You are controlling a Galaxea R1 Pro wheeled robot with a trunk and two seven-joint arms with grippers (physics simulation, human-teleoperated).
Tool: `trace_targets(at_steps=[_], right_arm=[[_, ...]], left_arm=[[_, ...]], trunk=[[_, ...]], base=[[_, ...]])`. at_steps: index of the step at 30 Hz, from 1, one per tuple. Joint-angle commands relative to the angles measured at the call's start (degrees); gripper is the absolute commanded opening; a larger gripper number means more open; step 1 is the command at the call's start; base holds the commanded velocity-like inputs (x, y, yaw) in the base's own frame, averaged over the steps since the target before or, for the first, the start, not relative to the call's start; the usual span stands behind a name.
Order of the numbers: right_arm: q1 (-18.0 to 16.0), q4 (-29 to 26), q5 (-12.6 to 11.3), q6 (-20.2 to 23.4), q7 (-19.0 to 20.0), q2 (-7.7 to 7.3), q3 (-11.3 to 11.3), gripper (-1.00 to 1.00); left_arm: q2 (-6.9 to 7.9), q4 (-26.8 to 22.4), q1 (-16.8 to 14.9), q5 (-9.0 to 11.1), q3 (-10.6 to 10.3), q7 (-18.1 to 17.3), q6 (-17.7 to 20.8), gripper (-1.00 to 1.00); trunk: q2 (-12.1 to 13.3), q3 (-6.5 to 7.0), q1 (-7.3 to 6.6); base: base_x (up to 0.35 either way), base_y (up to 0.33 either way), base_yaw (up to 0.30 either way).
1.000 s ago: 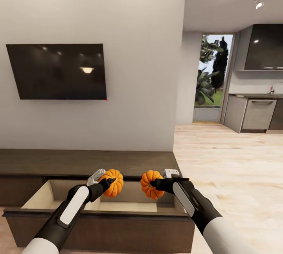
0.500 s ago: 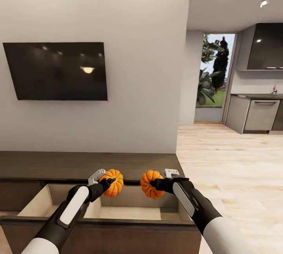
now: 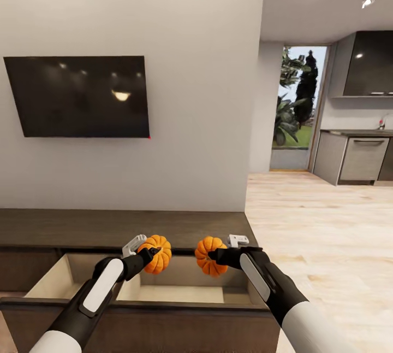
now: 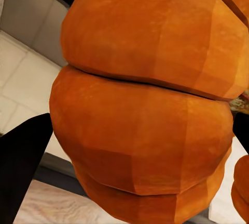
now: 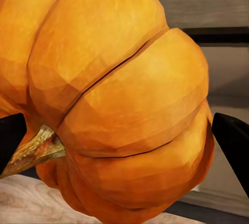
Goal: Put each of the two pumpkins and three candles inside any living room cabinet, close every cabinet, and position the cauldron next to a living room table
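Holding pumpkins over open drawer (image 3: 180, 293), ready to drop: left gripper (image 3: 146, 253) pinches one pumpkin (image 3: 157, 253), right gripper (image 3: 218, 256) pinches other pumpkin (image 3: 209, 256).

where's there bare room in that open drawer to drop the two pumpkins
The open drawer of the cabinet shows a bare pale floor from its left wall to its right wall, free under both pumpkins. The left gripper holds one pumpkin, the right gripper the other pumpkin, both above it. The crowding is only around the arms themselves. The cabinet top is bare too.
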Motion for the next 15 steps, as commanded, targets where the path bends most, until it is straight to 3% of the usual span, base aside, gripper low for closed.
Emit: trace_targets(at_steps=[1,9,15], right_arm=[[-0.06,-0.08,-0.6,0.16,-0.7,-0.03,0.13,-1.0],[-0.06,-0.04,-0.6,0.17,-0.76,0.03,0.19,-1.0],[-0.06,-0.02,-0.6,0.18,-0.89,0.04,0.22,-1.0]], left_arm=[[0.06,-0.11,-0.05,0.6,-0.17,0.67,-0.08,-1.0],[0.03,-0.14,-0.05,0.53,-0.17,1.36,-0.08,-1.0],[-0.09,-2.53,-0.05,0.66,-1.24,8.26,-0.08,-1.0]], trunk=[[-0.45,-0.25,0.22],[-3.66,-1.68,1.97],[-6.07,-2.76,3.29]], base=[[0.0,0.0,0.0],[0.0,0.0,0.0],[0.0,0.0,0.0]])
